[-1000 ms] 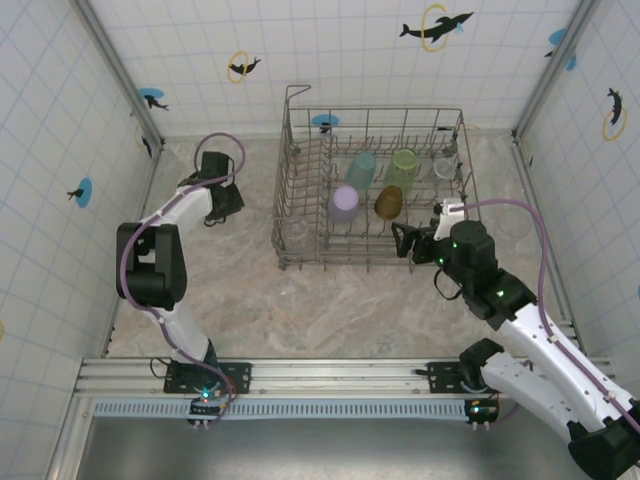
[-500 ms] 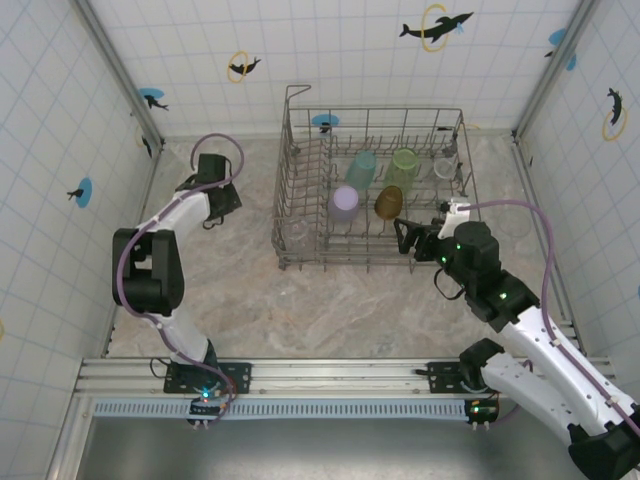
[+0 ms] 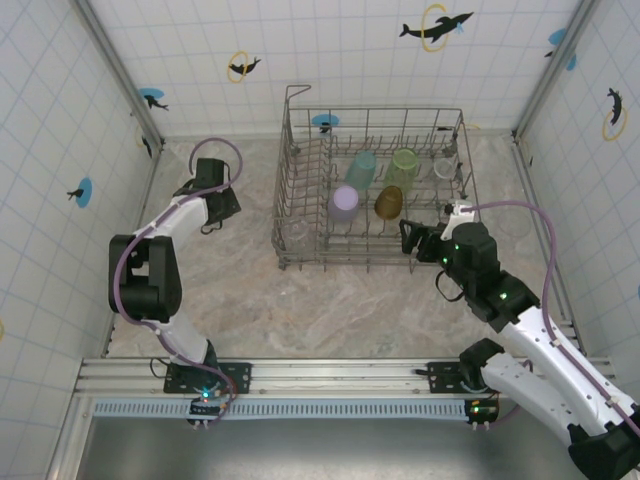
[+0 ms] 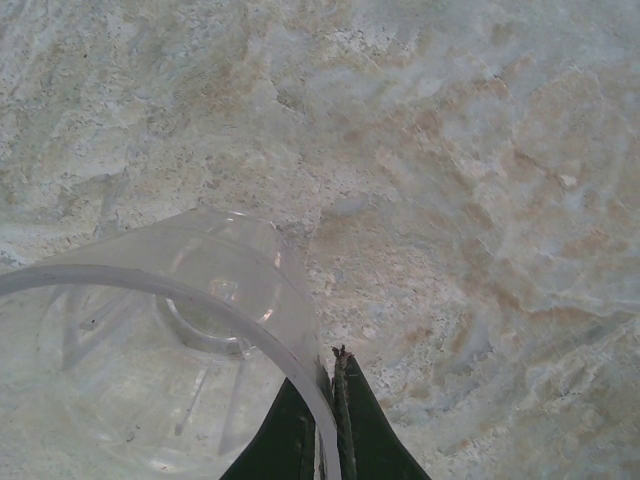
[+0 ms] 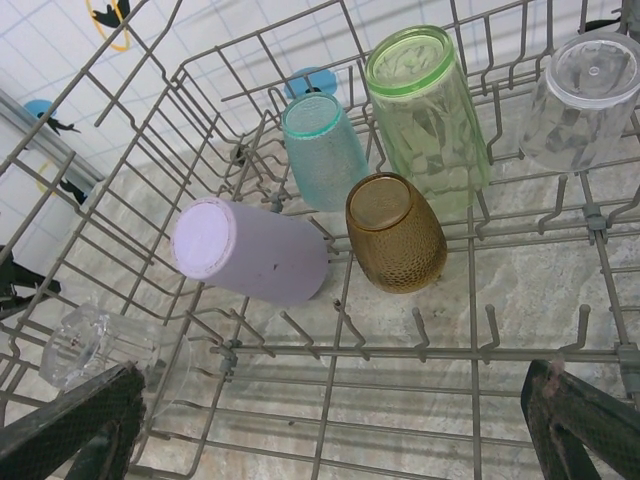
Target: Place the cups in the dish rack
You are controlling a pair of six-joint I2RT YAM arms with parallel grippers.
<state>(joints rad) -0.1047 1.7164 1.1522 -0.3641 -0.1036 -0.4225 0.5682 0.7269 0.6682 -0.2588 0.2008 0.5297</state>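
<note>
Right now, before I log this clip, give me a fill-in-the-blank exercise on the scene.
The left tool is ____ on the rim of the clear cup. The right tool stands ____, holding nothing. The lavender cup lies inside the ____.
Missing words: shut; open; dish rack.

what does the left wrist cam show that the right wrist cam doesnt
Left wrist: a clear cup, its rim pinched in the shut left gripper. Right wrist: the dish rack holding a lavender cup, teal cup, lime green cup, amber cup and two clear tumblers, framed by the open right gripper. Both: the marbled table.
</note>
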